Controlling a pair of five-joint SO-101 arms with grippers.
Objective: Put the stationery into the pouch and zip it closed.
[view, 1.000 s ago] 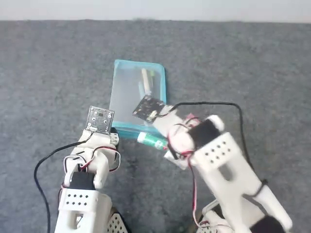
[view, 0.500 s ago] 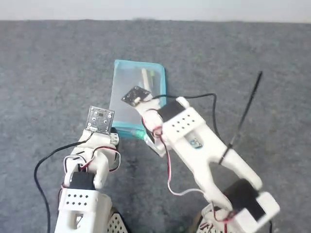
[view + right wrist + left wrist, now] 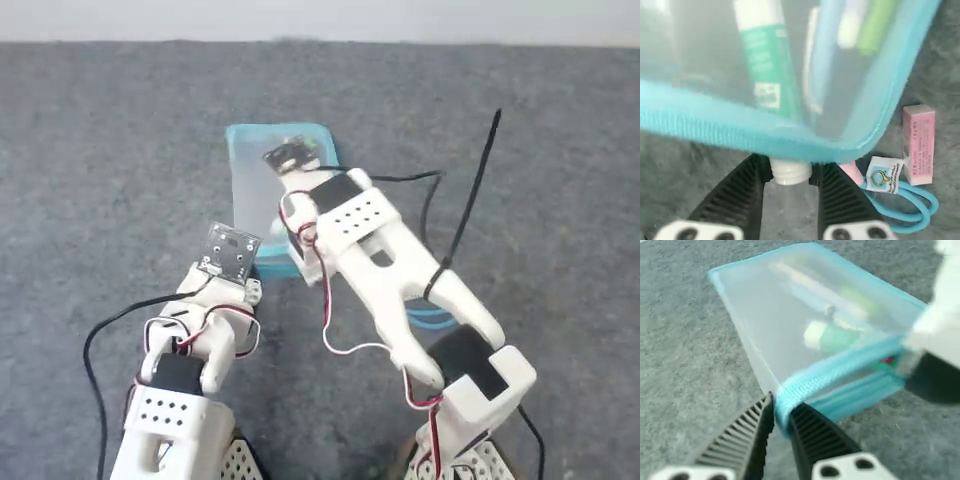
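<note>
Left gripper [image 3: 781, 412]: pinches a corner of the translucent turquoise zip pouch [image 3: 752, 320], lower centre; you hold it firm.
Right gripper [image 3: 790, 167]: grips the green-white glue stick [image 3: 765, 60] by its cap; push it straight, fully inside.

Glossy translucent plastic pouch [image 3: 770, 325], woven cloth zip edge [image 3: 840, 372], smooth plastic glue stick [image 3: 765, 65], rough matt carpet [image 3: 100, 120].

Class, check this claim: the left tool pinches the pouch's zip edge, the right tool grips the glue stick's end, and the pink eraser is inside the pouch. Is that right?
No. The pink eraser lies outside the pouch, beside its corner; the right wrist view shows it. The rest holds.
</note>
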